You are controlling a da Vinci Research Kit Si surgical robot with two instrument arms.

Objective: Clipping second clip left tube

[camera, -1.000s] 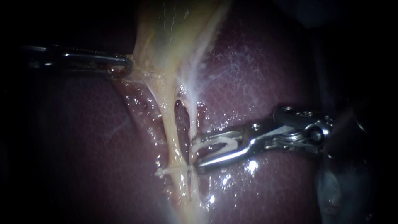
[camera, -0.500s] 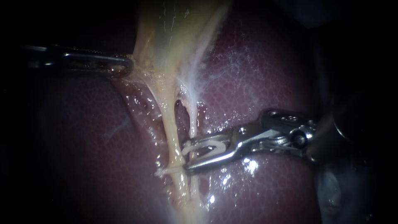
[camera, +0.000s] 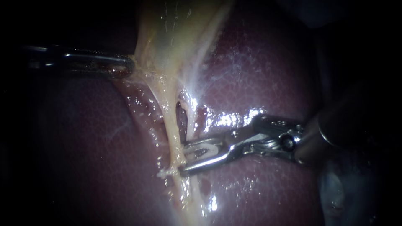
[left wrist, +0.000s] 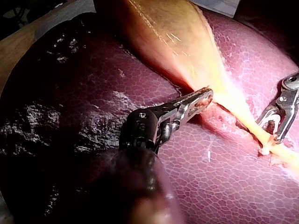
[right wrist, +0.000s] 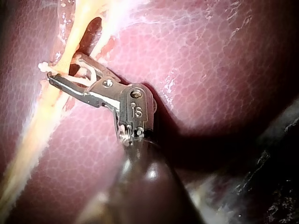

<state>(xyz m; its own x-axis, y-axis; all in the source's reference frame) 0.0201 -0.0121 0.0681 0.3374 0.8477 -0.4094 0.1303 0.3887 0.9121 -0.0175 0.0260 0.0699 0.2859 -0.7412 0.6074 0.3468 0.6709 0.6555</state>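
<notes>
The left tube (camera: 169,121) looks soft, slick and tearable, so set your right instrument (camera: 183,158), its jaws carrying an open clip (camera: 207,147), squarely across it at 12 o'clock of the seated clip (camera: 165,171).

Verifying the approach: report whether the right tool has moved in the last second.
Yes. The right tool, holding a new clip, went left toward the left tube; its lower tip, earlier beyond the placed clip's right end, now covers that end.
</notes>
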